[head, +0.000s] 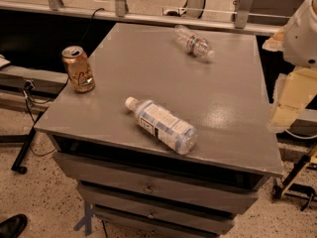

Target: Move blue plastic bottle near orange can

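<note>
Right of the table (148, 73), hand (289, 102)

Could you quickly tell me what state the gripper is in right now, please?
Gripper: beside the right edge of the table; open or closed cannot be told.

Smooth sheeny table (148, 68), matt tool (287, 103) beside

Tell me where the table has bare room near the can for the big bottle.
The table is bare right of the orange can, up to the blue bottle and the small bottle. Its right side is bare too; the tool hangs beyond that edge. Nowhere crowded.
</note>
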You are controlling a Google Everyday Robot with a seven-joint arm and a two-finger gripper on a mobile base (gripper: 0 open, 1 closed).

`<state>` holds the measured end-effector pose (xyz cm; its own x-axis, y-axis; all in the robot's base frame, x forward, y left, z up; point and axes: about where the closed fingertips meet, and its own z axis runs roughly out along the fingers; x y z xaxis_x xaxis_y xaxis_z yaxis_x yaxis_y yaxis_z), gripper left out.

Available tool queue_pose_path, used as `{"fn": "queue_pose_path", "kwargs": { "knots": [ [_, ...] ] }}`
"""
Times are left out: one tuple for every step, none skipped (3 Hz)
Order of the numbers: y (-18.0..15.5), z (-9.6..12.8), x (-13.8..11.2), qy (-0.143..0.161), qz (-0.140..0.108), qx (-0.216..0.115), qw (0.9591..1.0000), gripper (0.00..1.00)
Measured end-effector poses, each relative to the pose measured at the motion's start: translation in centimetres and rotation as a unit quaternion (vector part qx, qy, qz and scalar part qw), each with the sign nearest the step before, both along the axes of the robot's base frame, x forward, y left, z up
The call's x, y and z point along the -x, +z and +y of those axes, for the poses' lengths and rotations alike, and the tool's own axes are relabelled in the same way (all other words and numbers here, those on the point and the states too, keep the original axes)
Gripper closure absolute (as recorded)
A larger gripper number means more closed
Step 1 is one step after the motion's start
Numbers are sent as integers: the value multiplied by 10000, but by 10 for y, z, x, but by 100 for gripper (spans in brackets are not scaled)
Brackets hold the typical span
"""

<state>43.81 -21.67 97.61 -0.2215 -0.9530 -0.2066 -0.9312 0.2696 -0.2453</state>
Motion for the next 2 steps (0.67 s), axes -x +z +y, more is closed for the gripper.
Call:
{"fn": "queue_pose_path", "kwargs": {
  "knots": [
    [1, 0, 0, -3, -17, -5, 10000, 0],
    [-12, 15, -10, -144, 11, -272, 9995, 0]
  ]
}}
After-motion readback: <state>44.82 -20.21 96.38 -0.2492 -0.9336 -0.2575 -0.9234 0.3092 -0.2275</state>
